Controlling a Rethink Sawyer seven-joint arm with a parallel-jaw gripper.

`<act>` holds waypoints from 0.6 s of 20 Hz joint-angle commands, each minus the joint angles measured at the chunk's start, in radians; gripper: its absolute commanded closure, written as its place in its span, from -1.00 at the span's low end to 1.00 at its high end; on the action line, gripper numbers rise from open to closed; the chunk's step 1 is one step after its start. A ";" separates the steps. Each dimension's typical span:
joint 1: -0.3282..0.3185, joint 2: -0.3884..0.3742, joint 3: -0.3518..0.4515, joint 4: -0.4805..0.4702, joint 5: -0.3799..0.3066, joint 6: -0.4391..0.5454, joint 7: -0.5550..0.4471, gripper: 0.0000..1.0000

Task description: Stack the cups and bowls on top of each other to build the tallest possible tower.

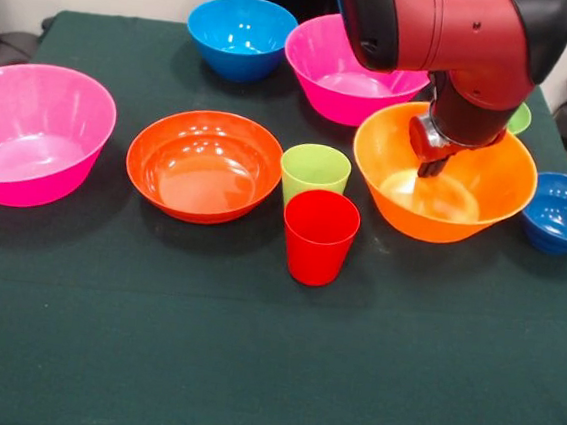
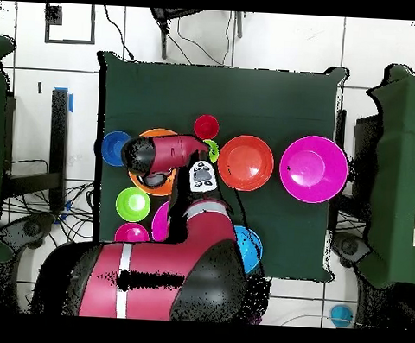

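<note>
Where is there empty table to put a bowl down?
The wide green cloth in front of the red cup is bare. It is crowded farther back: the lime cup sits tight between the red-orange bowl and the big orange bowl, where the gripper hangs.

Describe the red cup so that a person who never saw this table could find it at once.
In the front view, find the dark green table and the big orange bowl under the arm. The red cup stands upright at that bowl's left, nearest the camera. It is a plain tumbler in front of the lime green cup.
</note>
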State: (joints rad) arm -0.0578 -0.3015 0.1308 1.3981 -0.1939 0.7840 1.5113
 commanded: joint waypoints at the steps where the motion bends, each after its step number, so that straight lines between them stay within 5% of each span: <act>1: -0.005 0.052 0.039 -0.096 -0.067 -0.237 0.082 1.00; 12: 0.006 0.080 0.032 -0.151 -0.066 -0.196 0.067 1.00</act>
State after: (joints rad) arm -0.0549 -0.2958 0.1274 1.3560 -0.1941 0.7639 1.5113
